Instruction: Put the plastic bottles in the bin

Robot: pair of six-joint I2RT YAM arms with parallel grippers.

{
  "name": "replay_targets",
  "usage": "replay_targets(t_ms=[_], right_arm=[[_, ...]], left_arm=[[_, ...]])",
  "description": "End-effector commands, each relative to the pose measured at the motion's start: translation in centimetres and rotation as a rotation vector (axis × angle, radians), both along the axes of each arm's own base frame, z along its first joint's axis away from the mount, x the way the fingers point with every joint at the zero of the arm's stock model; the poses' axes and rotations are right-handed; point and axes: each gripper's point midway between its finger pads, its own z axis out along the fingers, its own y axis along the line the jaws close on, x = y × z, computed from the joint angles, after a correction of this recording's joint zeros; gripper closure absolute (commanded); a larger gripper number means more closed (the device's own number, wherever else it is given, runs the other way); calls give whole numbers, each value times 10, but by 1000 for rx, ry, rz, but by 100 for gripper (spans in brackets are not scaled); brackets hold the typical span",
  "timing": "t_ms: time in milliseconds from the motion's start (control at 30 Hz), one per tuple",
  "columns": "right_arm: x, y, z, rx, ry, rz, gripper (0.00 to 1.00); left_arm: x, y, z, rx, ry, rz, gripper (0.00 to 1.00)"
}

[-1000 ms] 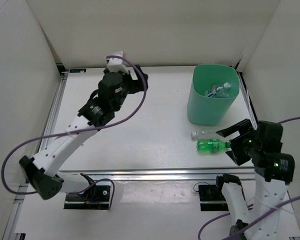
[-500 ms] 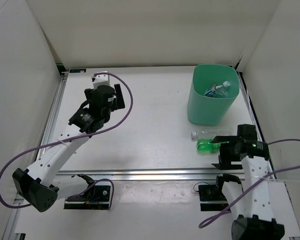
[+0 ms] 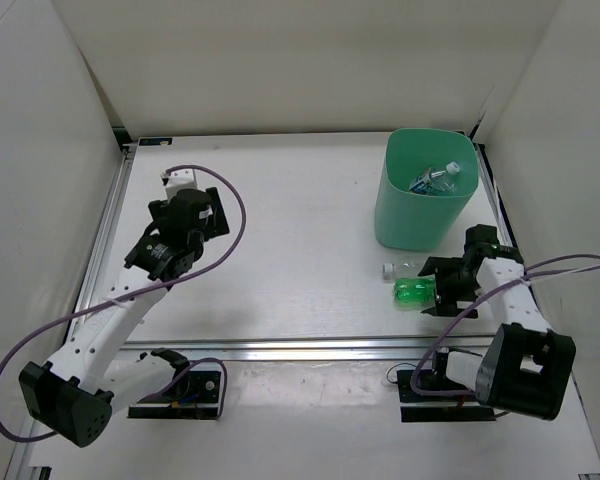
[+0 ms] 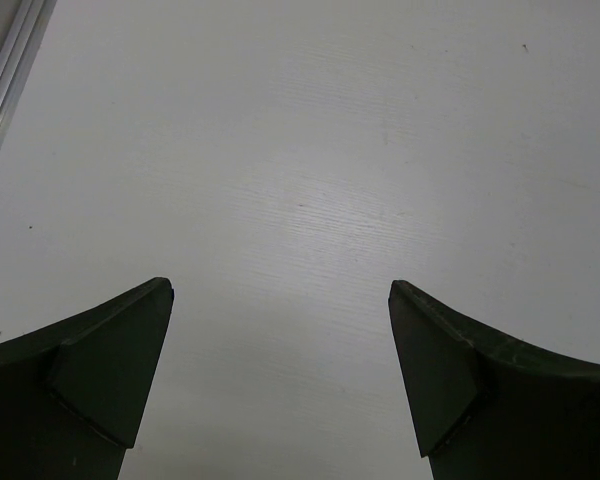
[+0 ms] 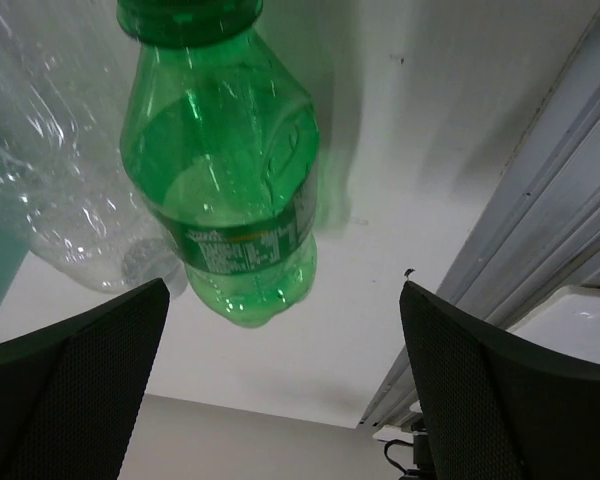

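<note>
- Green plastic bottle (image 3: 414, 293) lies on its side near the right edge of the desk (image 3: 300, 250). From above, its cap end is hidden by the right fingers (image 3: 442, 285).
- In the right wrist view the green bottle's cap is cut off at the top of the picture.
- The clear bottle (image 3: 405, 268) with a white cap lies touching the green one, on the side nearer the bin (image 3: 420, 220). The right arm hides part of it, and the wrist view shows it only as a shiny blur.
- The mint-green bin stands at the far right corner of the desk. A bottle with a blue label (image 3: 432, 181) lies inside it. The bin's wall hides what is under it, so I cannot tell how many bottles are in there.
- The right fingers are wide open and hold nothing. The bottom of the green bottle sits just between their tips.
- The left fingers (image 4: 130, 340) are wide open too and hold nothing. They hang over bare desk on the left side, well apart from the bottles.
- The desk is white and smooth, with white walls around it.
- A metal rail (image 3: 310, 350) runs along the near edge.
- Purple cables (image 3: 242, 215) loop off both arms.
</note>
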Motion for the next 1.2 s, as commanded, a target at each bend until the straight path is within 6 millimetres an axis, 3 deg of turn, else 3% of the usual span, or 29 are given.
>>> replay_targets(t_ms=[0, 167, 300, 400, 533, 600, 700, 800, 833, 967, 1000, 1100, 1133, 1167], right_arm=[[11, -14, -7, -30, -16, -13, 0], [3, -20, -29, -36, 50, 24, 0], [0, -25, -36, -39, 68, 82, 10], [0, -30, -38, -41, 66, 88, 25], [-12, -29, -29, -23, 66, 77, 63], [-10, -19, -19, 16, -3, 112, 69], [-4, -3, 15, 55, -167, 152, 79], [10, 11, 82, 76, -413, 177, 82], [19, 12, 117, 52, -509, 199, 82], [43, 5, 195, -107, -729, 315, 84], [54, 5, 230, -139, -801, 345, 84], [86, -3, 268, -240, -870, 397, 86], [95, -5, 301, -291, -946, 408, 86], [106, -6, 313, -315, -974, 422, 86]], left_arm=[[-5, 8, 5, -17, -12, 7, 0], [-4, 8, 2, -5, -2, 3, 0], [-2, 7, -3, 4, 16, 3, 0], [-2, 3, -11, -6, 39, -8, 0], [0, -2, -18, -26, 60, -13, 0], [1, -4, -22, -34, 70, -16, 0], [2, -5, -25, -37, 79, -11, 0], [3, -7, -28, -39, 90, -18, 0], [3, -7, -28, -39, 90, -18, 0], [4, -11, -35, -49, 111, -26, 0], [4, -14, -35, -64, 113, -29, 0], [5, -16, -38, -73, 123, -31, 0], [4, -18, -39, -78, 125, -38, 0], [6, -21, -38, -93, 128, -44, 0]])
